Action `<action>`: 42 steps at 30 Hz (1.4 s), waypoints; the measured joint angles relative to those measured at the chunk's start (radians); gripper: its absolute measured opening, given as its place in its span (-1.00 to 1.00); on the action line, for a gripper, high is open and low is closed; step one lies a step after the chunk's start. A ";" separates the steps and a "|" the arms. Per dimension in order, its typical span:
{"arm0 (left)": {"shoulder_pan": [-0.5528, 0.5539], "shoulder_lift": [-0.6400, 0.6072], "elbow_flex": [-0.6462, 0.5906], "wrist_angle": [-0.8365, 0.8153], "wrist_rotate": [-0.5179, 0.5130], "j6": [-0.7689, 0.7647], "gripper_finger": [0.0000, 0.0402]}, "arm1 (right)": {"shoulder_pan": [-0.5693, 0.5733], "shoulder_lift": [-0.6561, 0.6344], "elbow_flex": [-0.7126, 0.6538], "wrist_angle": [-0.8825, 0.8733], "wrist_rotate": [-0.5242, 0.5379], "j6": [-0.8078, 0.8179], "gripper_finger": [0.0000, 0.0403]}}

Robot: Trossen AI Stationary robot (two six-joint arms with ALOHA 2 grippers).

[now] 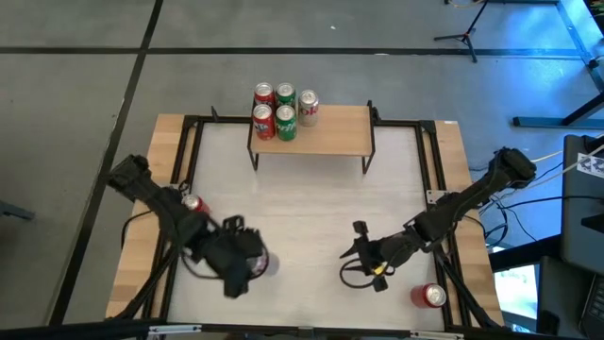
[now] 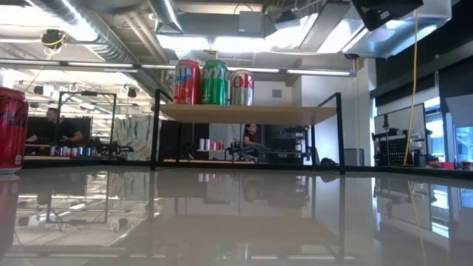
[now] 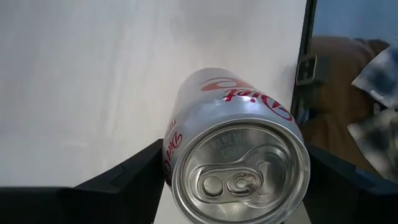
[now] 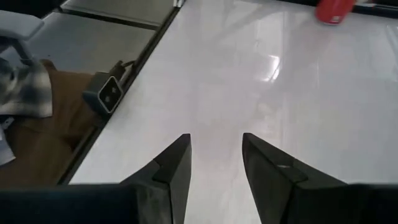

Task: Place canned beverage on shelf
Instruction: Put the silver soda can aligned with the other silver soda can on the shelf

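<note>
The shelf (image 1: 326, 137) stands at the table's far middle, and also shows in the low view (image 2: 247, 112). Several red, green and silver cans (image 1: 283, 109) stand upright on its left end. My left gripper (image 1: 250, 269), near left of centre, is shut on a silver Diet Coke can (image 3: 239, 155), which shows as a pale spot in the high view (image 1: 270, 264). My right gripper (image 1: 357, 247) is open and empty over the table's near right; in its wrist view (image 4: 214, 162) only bare tabletop lies between the fingers. My left gripper pinches the silver can between its two fingers, which lie on opposite sides of the can's wall just below the top rim (image 3: 169, 163). The fingers come from above, slanting. The can's top faces the wrist and its bottom points at the table. It does not rest there.
A red can (image 1: 195, 203) stands on the table beside the left arm, and shows at the low view's left edge (image 2: 11, 129). Another red can (image 1: 429, 296) stands at the near right corner. Black frame rails (image 1: 429, 179) border the white tabletop. The shelf's right part is bare.
</note>
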 joint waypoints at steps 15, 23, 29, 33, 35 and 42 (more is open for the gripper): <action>0.435 -0.002 0.199 -0.178 0.054 0.541 0.42 | -0.009 -0.049 0.000 -0.099 0.158 0.007 -0.30; 0.679 0.003 0.278 -0.241 0.094 0.736 0.42 | -0.105 -0.049 0.000 -0.100 0.203 -0.019 -0.30; 0.745 0.120 0.404 -0.317 0.079 0.860 0.42 | -0.220 -0.049 0.000 -0.105 0.186 -0.051 -0.30; 0.737 0.238 0.535 -0.315 0.080 0.929 0.42 | -0.285 -0.049 0.000 -0.104 0.171 -0.082 -0.30; 0.738 0.285 0.580 -0.315 0.071 0.940 0.42 | -0.313 -0.049 0.000 -0.106 0.149 -0.095 -0.30; 0.740 0.310 0.592 -0.172 -0.074 1.050 0.42 | -0.363 -0.049 0.000 -0.115 0.114 -0.101 -0.30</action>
